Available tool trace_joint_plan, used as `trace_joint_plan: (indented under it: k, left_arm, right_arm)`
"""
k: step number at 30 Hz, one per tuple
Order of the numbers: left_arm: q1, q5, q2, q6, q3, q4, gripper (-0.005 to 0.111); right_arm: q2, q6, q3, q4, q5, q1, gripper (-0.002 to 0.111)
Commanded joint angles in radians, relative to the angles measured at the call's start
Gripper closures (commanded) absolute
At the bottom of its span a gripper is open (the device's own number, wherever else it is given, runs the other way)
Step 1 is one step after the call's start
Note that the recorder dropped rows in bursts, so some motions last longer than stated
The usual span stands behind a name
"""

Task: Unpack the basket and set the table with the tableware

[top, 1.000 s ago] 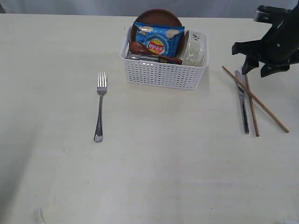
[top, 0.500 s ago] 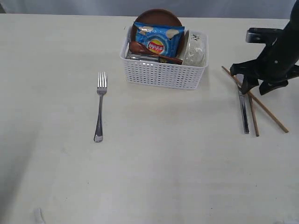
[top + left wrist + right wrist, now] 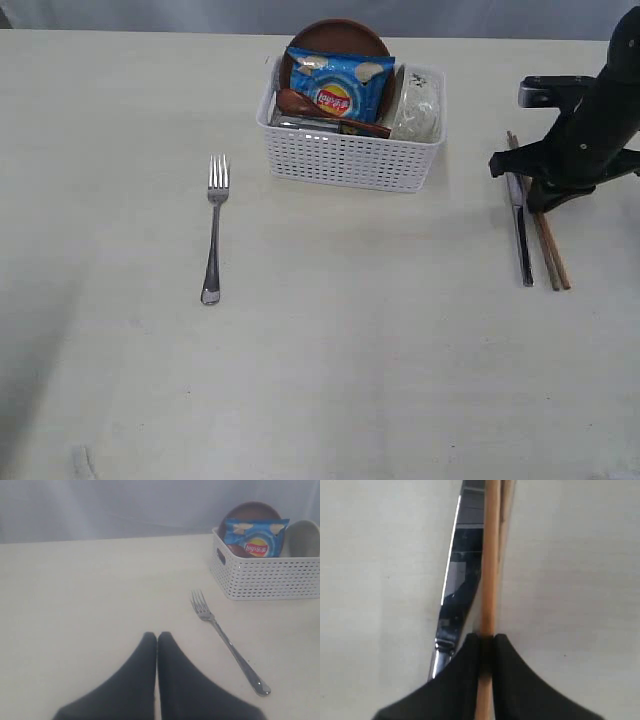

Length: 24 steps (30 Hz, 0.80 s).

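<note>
The white basket (image 3: 350, 162) stands at the back of the table (image 3: 350, 360). It holds a brown plate (image 3: 335, 33), a wooden spoon (image 3: 298, 102), a cream bowl (image 3: 416, 105) and a blue chip packet (image 3: 340, 85). A steel fork (image 3: 213, 230) lies left of the basket, also in the left wrist view (image 3: 227, 645). On the right the knife (image 3: 522, 240) lies beside the wooden chopsticks (image 3: 550, 255). My right gripper (image 3: 533, 196) is down on them, shut on the chopsticks (image 3: 490, 555), with the knife (image 3: 457, 580) alongside. My left gripper (image 3: 157, 636) is shut and empty above bare table.
The basket (image 3: 265, 575) sits beyond the fork in the left wrist view. A grey backdrop runs along the table's far edge. Bare tabletop lies in front of the basket, between the fork and the knife.
My right gripper came down and shut on the chopsticks. The splayed chopstick swung in and now lies parallel beside the other, next to the knife.
</note>
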Motion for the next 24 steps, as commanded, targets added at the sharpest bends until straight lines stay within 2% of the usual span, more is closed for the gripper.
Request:
trace_joint_plan:
  k: [1, 8, 21, 23, 24]
  left_arm:
    - [-0.006, -0.002, -0.003, 0.001, 0.003, 0.000, 0.107]
    - [-0.006, -0.002, -0.003, 0.001, 0.003, 0.000, 0.107]
    - [-0.006, -0.002, -0.003, 0.001, 0.003, 0.000, 0.107]
    - [-0.006, -0.002, -0.003, 0.001, 0.003, 0.000, 0.107]
    - [-0.006, -0.002, -0.003, 0.001, 0.003, 0.000, 0.107]
  right_arm:
    - [0.000, 0.063, 0.006, -0.047, -0.017, -0.001, 0.109]
    - [0.000, 0.235, 0.006, -0.115, -0.013, -0.001, 0.109]
    - [-0.002, 0.244, 0.006, -0.109, -0.007, -0.001, 0.108]
    - [-0.003, 0.244, 0.006, -0.107, -0.007, -0.001, 0.098]
    - [-0.006, 0.244, -0.003, -0.104, -0.004, -0.001, 0.085]
